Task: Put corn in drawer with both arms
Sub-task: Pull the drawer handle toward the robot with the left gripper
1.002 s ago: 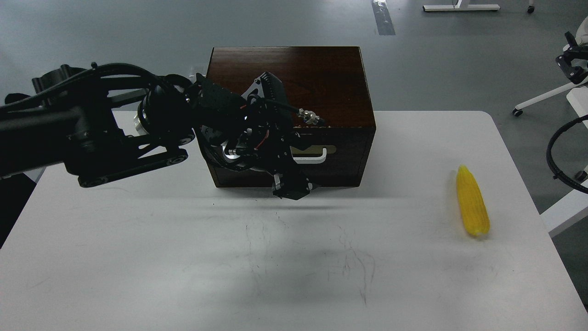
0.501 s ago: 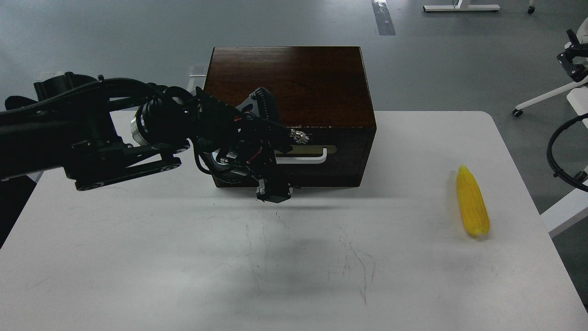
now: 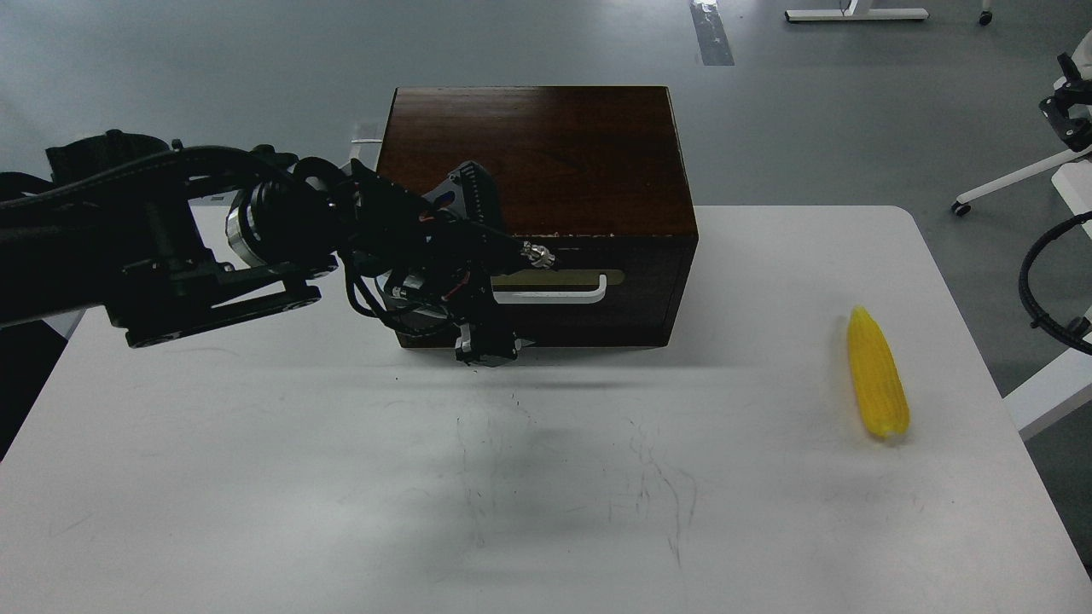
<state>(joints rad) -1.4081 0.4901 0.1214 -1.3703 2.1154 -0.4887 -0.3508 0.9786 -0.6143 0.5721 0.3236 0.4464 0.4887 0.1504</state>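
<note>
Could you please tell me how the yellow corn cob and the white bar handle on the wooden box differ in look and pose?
The bright yellow plastic-looking corn cob tapers to a point; the white bar handle is straight. The corn lies loose on the white table, pointing away; the handle runs sideways, fixed to the box front. Both are slender.

White table, scuffed: dark wooden box at back centre; corn near right edge.

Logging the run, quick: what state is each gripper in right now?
Left gripper: in front of the drawer, too dark to tell open or shut, holding nothing visible.
Right gripper: not in view.
</note>
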